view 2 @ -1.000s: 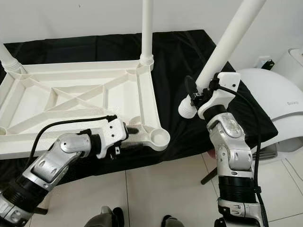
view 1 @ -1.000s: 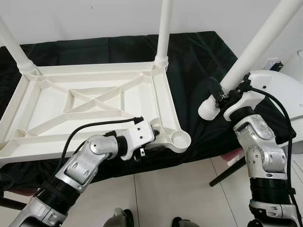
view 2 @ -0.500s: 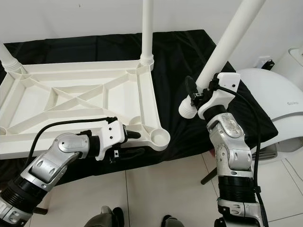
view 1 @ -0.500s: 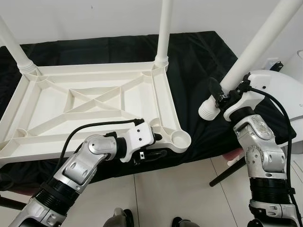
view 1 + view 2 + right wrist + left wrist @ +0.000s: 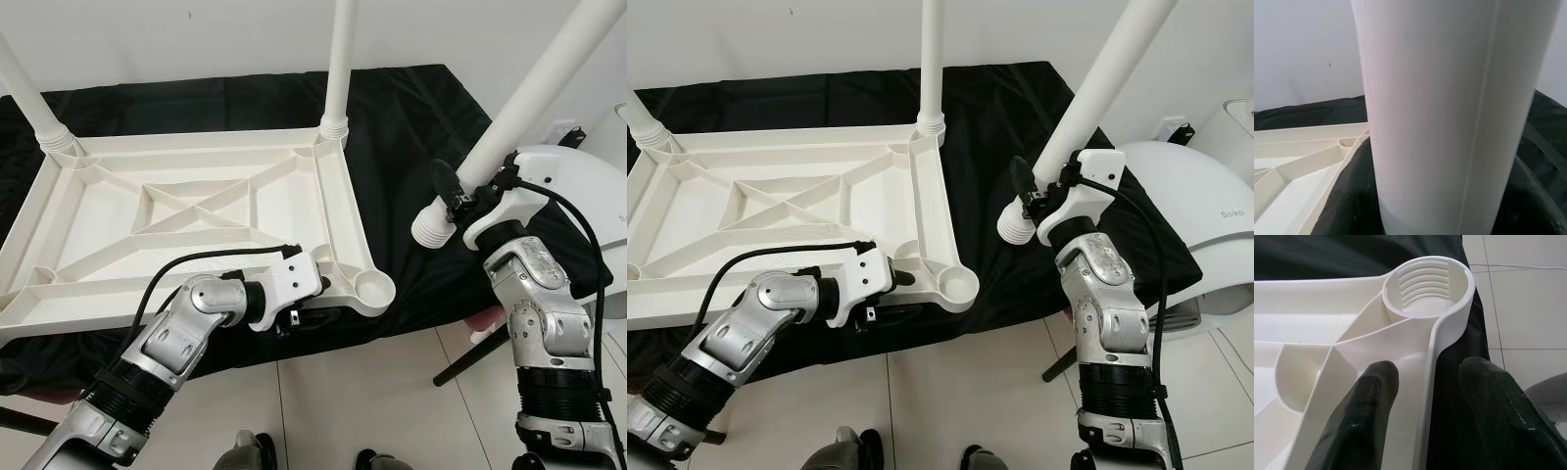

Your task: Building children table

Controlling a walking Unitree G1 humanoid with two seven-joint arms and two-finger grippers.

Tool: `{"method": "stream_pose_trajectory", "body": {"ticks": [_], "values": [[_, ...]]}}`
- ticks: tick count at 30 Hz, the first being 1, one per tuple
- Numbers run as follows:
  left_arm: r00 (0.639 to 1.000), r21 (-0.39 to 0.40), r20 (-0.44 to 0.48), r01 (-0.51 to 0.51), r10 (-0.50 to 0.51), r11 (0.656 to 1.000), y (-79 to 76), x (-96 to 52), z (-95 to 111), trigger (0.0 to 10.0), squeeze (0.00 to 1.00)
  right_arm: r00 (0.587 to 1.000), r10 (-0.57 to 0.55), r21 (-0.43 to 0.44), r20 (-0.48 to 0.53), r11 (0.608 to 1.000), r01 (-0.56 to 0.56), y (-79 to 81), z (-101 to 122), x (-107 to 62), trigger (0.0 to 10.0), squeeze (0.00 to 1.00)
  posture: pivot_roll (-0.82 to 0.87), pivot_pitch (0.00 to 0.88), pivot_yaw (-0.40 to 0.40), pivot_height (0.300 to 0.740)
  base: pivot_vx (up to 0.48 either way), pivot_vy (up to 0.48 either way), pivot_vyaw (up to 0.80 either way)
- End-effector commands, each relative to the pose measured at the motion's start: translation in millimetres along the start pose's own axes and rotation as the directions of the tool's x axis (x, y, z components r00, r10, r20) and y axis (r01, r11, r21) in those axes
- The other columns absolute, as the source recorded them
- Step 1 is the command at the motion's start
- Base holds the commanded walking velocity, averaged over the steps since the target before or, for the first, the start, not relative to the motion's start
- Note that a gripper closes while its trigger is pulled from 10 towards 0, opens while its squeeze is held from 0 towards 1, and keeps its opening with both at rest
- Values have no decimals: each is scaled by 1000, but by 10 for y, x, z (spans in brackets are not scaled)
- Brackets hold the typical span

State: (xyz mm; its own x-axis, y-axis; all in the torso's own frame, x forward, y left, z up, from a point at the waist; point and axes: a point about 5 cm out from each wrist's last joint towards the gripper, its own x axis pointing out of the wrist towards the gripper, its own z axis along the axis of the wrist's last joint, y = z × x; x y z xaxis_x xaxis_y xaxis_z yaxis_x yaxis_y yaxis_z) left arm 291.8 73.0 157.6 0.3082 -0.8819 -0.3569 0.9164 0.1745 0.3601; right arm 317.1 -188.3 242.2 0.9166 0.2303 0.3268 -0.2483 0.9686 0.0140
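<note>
The white tabletop (image 5: 338, 211) lies upside down on a black cloth, its ribbed underside facing up. Two white legs (image 5: 340, 59) stand screwed into its far corners. The near right corner socket (image 5: 373, 287) is empty, and its inner thread shows in the left wrist view (image 5: 1425, 289). My left gripper (image 5: 315, 299) is open and straddles the near rim just beside that socket, one finger (image 5: 1371, 396) inside the rim and the other outside, each a little apart from it. My right gripper (image 5: 478, 194) is shut on a loose white leg (image 5: 534, 93), held tilted with its threaded end (image 5: 429, 225) low, to the right of the socket.
The black cloth (image 5: 411, 108) covers the low support under the tabletop. A white rounded appliance (image 5: 588, 191) stands at the right behind my right arm. Tiled floor (image 5: 392, 401) lies in front, with my feet at the lower edge. A white wall runs behind.
My left gripper spread its fingers half a second ago, and its lower finger has since drawn back in under the rim. The right arm and its leg have held still.
</note>
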Motion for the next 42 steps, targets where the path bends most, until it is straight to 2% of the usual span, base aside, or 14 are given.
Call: {"method": "stream_pose_trajectory", "body": {"ticks": [1,6,7,13,29,30,31,32,33,42], "values": [[997,-19,-50,-66,65,998,10,21,-88,10000,0,999,4,-12,41,1000,-3,-12,101,22,10000,0,-32,156,35,740,0,0,0],[997,-33,-64,-52,50,998,7,29,-101,10000,0,999,3,-11,43,1000,-3,-9,105,20,10000,0,-31,158,38,740,0,0,0],[995,-47,-98,-24,19,999,-36,45,-152,10000,0,999,6,-11,43,1000,-6,-1,105,15,10000,0,-31,159,40,740,0,0,0],[990,-64,-139,6,-15,998,-85,61,-199,10000,0,999,13,-12,44,1000,-12,9,110,9,10000,0,-31,159,42,740,0,0,0],[975,-91,-199,79,-96,993,-167,106,-189,10000,0,999,17,-12,49,1000,-17,22,121,15,10000,0,-31,160,47,740,0,0,0],[975,-91,-199,84,-101,992,-169,106,-186,7725,0,999,17,-12,50,1000,-16,23,123,15,10000,0,-32,160,48,740,0,0,0],[973,-84,-204,93,-108,992,-173,105,-187,3843,0,999,17,-11,50,1000,-16,24,124,12,10000,0,-32,160,48,740,0,0,0],[972,-83,-205,99,-114,992,-176,105,-187,2941,0,999,18,-12,50,1000,-17,25,125,9,10000,0,-32,160,49,740,0,0,0],[972,-84,-204,104,-119,991,-180,103,-187,0,0,999,19,-11,50,1000,-18,26,126,7,10000,0,-32,161,50,740,0,0,0],[969,-83,-214,110,-125,991,-183,87,-188,0,0,996,70,-11,53,997,-70,72,145,-9,10000,0,-33,160,49,740,0,0,0]]}}
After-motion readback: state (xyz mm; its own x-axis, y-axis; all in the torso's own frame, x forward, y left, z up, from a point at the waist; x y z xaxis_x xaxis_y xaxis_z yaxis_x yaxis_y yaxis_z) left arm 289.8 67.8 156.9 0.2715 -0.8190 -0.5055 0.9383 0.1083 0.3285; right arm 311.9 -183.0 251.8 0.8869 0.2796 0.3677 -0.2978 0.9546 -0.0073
